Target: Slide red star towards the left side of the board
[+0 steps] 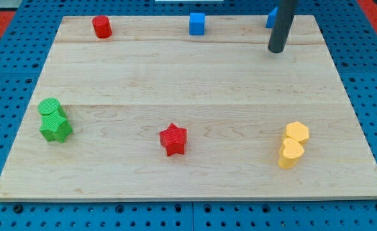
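Note:
The red star (173,139) lies on the wooden board (188,77), a little left of centre and toward the view's bottom. My tip (277,49) is at the view's top right, far from the star, up and to its right. It touches no block. A blue block (271,17) sits just behind the rod, partly hidden by it.
A red cylinder (101,27) is at the top left. A blue cube (197,24) is at the top centre. A green cylinder (49,107) and green star (56,128) touch at the left edge. A yellow hexagon and a yellow heart touch at the bottom right.

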`<state>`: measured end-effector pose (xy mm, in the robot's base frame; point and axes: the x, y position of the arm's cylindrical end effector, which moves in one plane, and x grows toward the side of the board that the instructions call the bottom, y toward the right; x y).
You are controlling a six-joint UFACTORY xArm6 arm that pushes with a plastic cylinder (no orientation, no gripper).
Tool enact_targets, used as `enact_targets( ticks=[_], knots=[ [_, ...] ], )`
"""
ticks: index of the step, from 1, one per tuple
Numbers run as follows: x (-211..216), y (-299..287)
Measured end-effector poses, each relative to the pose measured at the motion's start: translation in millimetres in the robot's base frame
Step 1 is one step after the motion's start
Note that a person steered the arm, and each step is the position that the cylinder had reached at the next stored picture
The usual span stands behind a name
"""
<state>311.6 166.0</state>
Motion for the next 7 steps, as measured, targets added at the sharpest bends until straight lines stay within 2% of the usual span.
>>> enact_targets(
  ticks=[2,5,6,7],
  knots=[
    [69.5,-113.7],
    [191.1,-145.0],
    [223.4,-153.9],
    [236.8,-181.3]
  ],
)
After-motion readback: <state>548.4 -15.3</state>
